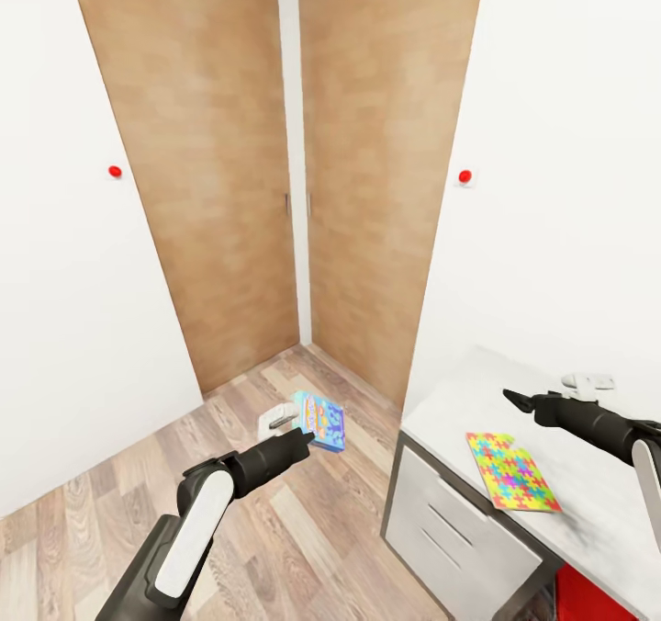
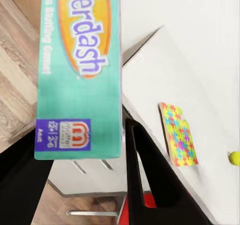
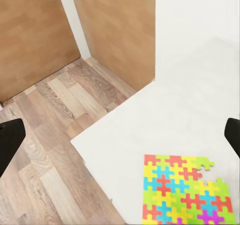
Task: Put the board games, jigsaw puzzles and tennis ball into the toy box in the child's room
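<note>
A small blue-and-teal cardboard board game box (image 1: 320, 420) was held pinched in the left tool (image 1: 292, 424), above the wood floor and left of the light-grey counter (image 1: 477, 391). It was best kept level and swung over the counter's corner. A bright multicoloured jigsaw sheet (image 1: 510, 470) lay there, a yellow-green tennis ball (image 2: 234, 158) beyond. The right tool (image 1: 516, 399) hovered spread wide, empty.

White walls (image 1: 83, 327), wooden doors (image 1: 220, 189), plank floor (image 1: 303, 511).
</note>
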Motion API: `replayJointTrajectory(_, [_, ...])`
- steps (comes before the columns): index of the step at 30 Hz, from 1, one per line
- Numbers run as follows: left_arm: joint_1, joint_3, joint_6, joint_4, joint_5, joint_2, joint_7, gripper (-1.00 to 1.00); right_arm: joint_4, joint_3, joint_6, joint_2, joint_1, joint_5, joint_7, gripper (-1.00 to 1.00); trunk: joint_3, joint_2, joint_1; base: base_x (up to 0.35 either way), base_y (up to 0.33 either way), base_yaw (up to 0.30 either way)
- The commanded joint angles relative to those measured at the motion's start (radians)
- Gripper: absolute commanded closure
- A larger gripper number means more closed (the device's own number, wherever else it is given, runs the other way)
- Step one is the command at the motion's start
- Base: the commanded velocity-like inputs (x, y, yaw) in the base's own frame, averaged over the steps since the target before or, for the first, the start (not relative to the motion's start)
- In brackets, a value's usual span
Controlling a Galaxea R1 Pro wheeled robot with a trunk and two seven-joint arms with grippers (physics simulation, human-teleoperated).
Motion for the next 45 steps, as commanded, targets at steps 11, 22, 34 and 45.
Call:
replayJointTrajectory(11, [-0.001,-0.008,0.007,-0.043,0.015,-0.006,-0.004,1.0,-0.001,-0.01,0.007,0.0,-0.001,-0.006,0.004,-1.0,0.003,-0.002,0.001,0.0,0.0,-0.284])
replayJointTrajectory(22, [-0.001,-0.01,0.01,-0.05,0.016,-0.002,-0.008,1.0,-0.001,-0.031,0.006,0.0,-0.001,-0.006,0.005,-1.0,0.009,-0.002,0.001,0.0,0.0,-0.287])
replayJointTrajectory(34, [0.0,-0.01,0.009,-0.066,0.016,-0.001,-0.009,1.0,-0.001,-0.036,0.005,-0.001,-0.001,-0.006,0.006,-1.0,0.016,-0.002,0.001,0.0,0.0,-0.287])
replayJointTrajectory(45, [0.016,-0.009,0.006,-0.077,0.015,0.003,-0.091,1.0,-0.001,-0.037,-0.034,-0.002,-0.001,-0.006,0.011,-1.0,0.022,-0.002,0.001,0.0,0.0,-0.287])
